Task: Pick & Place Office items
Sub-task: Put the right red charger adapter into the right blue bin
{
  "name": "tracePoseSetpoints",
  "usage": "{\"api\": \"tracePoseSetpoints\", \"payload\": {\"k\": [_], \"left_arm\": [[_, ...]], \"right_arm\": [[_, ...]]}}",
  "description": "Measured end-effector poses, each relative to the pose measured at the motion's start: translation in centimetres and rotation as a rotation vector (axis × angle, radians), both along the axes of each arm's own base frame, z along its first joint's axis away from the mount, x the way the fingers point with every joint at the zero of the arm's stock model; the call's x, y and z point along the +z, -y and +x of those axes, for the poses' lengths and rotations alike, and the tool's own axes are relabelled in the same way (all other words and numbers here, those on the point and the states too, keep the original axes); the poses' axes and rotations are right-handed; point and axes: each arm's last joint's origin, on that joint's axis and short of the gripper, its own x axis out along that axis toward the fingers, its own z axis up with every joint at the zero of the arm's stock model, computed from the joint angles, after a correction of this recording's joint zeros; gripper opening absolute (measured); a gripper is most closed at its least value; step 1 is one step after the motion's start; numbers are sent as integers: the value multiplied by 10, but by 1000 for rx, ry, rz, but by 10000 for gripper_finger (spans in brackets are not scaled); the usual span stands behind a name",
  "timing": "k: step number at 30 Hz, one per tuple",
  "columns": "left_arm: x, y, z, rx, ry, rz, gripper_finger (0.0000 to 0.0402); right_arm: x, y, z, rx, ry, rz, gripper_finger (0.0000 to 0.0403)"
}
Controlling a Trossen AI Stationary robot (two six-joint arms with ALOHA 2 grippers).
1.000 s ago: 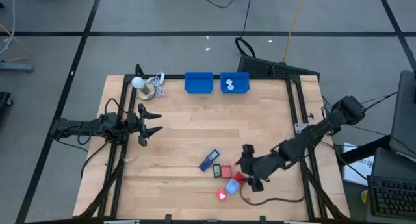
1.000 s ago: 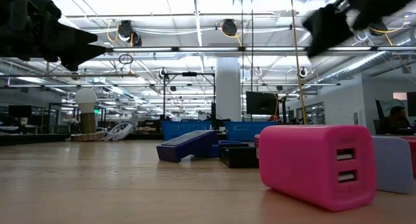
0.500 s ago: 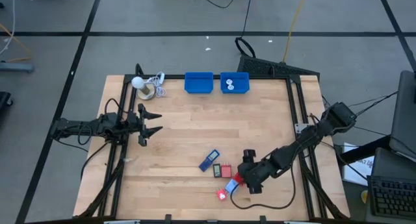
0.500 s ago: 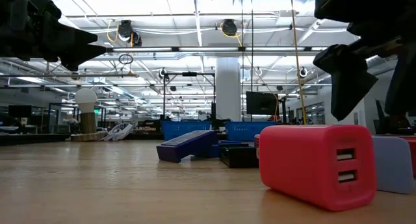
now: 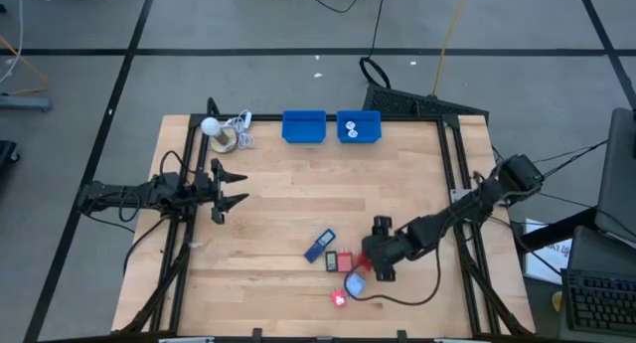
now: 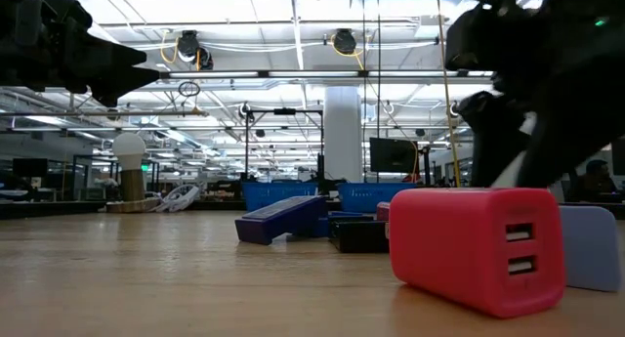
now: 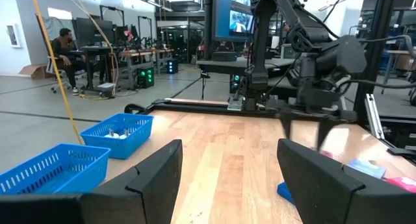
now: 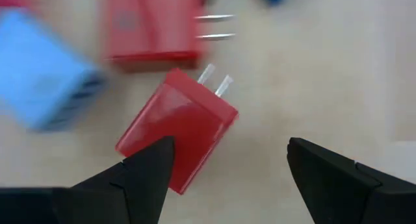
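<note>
The office items lie in a cluster at the table's near middle. In the high view these are a dark blue rectangle [image 5: 319, 246], a small black device, two red blocks [image 5: 345, 261], a light blue block [image 5: 355, 284] and a small red piece [image 5: 340, 298]. My right gripper [image 5: 377, 265] hovers open and low over the cluster. In the right wrist view its open gripper [image 8: 227, 175] points down at a red plug block [image 8: 179, 136] lying flat with its two prongs showing. A second red block [image 8: 153, 29] and the light blue block [image 8: 45, 81] lie beside it. My left gripper [image 5: 227, 189] waits open at the table's left side.
Two blue bins [image 5: 304, 126] [image 5: 359, 126] stand at the far edge, the right one holding small white pieces. A white ball with a coiled cord [image 5: 221, 130] sits at the far left corner. A dark cable [image 5: 407, 301] loops on the table near the right gripper. Bare wood spans the middle.
My right gripper has come down over the cluster of blocks and shifted slightly toward the table's far edge, staying open. The cable behind it has swung along. The blocks lie where they were.
</note>
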Motion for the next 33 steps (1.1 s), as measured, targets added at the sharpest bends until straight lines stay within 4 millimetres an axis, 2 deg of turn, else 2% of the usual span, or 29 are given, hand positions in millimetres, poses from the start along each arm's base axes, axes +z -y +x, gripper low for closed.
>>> {"api": "tracePoseSetpoints", "payload": {"k": [7,14,19,23,33], "left_arm": [[0,0,0,0,0,0,255],[0,0,0,0,1,0,255],[0,0,0,0,0,-1,255],[0,0,0,0,0,0,255],[0,0,0,0,1,0,255]], "right_arm": [[5,19,4,-35,38,-136,285],[23,23,4,-120,139,-49,282],[24,19,9,-242,193,98,275],[13,18,12,-318,176,123,274],[-13,22,25,-334,139,89,274]]}}
